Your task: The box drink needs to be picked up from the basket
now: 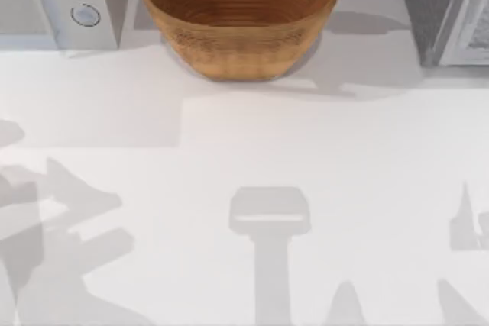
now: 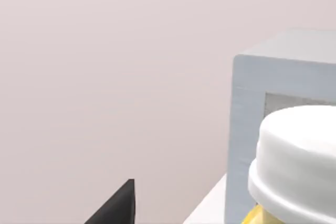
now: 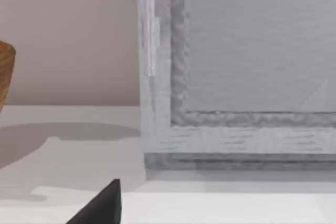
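White table [image 1: 306, 188], basket [image 1: 241, 55] at the back beside the microwave [image 1: 61, 5] | left gripper [image 2: 118, 205], right gripper [image 3: 102, 203]: you cannot tell if apart or together | box drink [image 2: 294, 166]: not to be seen in any view | check first, then hold its flat sides, lift slow and straight.

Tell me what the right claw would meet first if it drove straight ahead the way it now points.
Probably the grey cabinet-like appliance: in the right wrist view its framed front fills the way ahead, standing on the table. The basket sits off to one side. Depth is unclear.
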